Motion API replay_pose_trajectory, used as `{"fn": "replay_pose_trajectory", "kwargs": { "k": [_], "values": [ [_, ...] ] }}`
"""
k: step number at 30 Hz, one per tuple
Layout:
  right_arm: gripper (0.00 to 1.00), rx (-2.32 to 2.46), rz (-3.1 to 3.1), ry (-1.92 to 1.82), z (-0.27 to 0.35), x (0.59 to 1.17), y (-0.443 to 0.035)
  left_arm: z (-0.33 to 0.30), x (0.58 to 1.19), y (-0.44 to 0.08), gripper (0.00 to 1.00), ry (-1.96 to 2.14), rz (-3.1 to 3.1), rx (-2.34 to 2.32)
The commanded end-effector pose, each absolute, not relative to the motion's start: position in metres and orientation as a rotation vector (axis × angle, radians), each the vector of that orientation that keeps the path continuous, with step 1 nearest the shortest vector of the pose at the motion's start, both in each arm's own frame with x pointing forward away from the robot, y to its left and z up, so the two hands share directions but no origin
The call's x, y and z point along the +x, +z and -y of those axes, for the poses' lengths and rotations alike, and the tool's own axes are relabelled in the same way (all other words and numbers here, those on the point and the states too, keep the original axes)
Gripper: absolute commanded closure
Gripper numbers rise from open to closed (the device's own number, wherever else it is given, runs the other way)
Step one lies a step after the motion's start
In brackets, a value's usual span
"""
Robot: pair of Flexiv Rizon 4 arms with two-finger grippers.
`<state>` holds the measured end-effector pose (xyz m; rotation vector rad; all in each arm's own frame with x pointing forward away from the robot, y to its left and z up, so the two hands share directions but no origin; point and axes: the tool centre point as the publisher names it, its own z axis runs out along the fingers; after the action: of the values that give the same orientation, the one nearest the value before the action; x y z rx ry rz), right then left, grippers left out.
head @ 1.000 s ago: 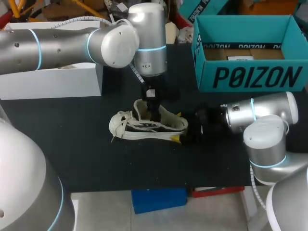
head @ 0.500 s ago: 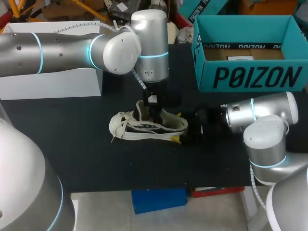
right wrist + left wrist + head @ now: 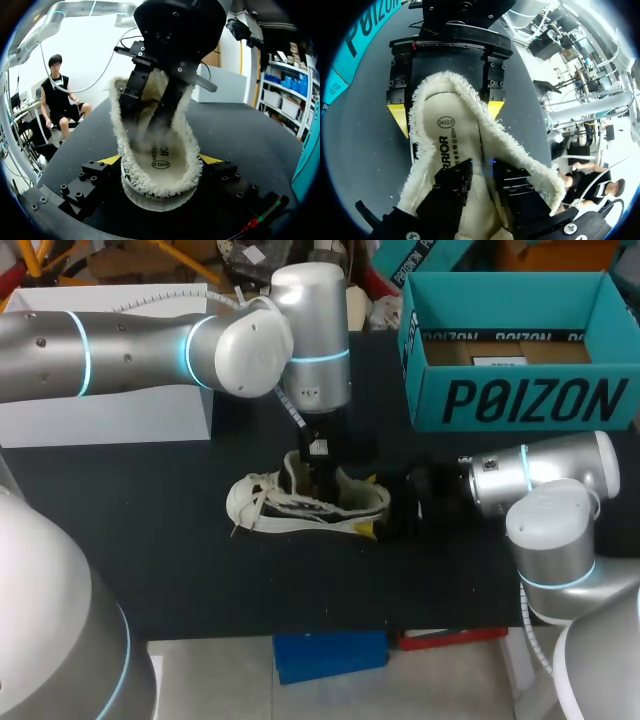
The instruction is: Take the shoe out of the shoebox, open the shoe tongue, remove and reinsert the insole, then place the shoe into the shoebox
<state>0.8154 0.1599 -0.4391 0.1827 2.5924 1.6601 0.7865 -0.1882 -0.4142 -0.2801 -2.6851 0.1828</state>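
out of the shoebox (image 3: pixel 520 400): shoe (image 3: pixel 290 502) mid-frame on the surface (image 3: pixel 150 540), heel clamped by the right claw (image 3: pixel 161 162), insole (image 3: pixel 447 145) pinched inside by the left claw (image 3: pixel 481 175). probably left: pulling, reinserting, reboxing.

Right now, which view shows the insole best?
Left wrist view: it looks straight down onto the insole inside the shoe, heel print and all. Right wrist view shows only its heel end, with the left tool covering the rest. In the head view that tool hides it.
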Motion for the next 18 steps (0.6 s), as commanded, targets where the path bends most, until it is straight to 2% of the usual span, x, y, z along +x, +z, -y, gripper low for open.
{"fn": "replay_pose_trajectory", "kwargs": {
  "k": [1,8,12,15,18],
  "values": [
    [1.00,0.186,-2.595,1.659,-0.161,0.817,-0.440,0.187,0.779,-0.424,0.56,0.182,2.692,-0.272],
    [1.00,0.186,-2.595,1.659,-0.161,0.817,-0.440,0.182,0.783,-0.434,0.68,0.127,2.773,-0.224],
    [1.00,0.186,-2.595,1.659,-0.161,0.817,-0.440,0.178,0.789,-0.438,0.72,0.112,2.836,-0.195],
    [1.00,0.186,-2.595,1.659,-0.161,0.817,-0.440,0.176,0.791,-0.440,0.73,0.126,2.871,-0.176],
    [1.00,0.186,-2.595,1.659,-0.161,0.817,-0.440,0.177,0.792,-0.443,0.67,0.106,2.931,-0.177]
  ]
}}
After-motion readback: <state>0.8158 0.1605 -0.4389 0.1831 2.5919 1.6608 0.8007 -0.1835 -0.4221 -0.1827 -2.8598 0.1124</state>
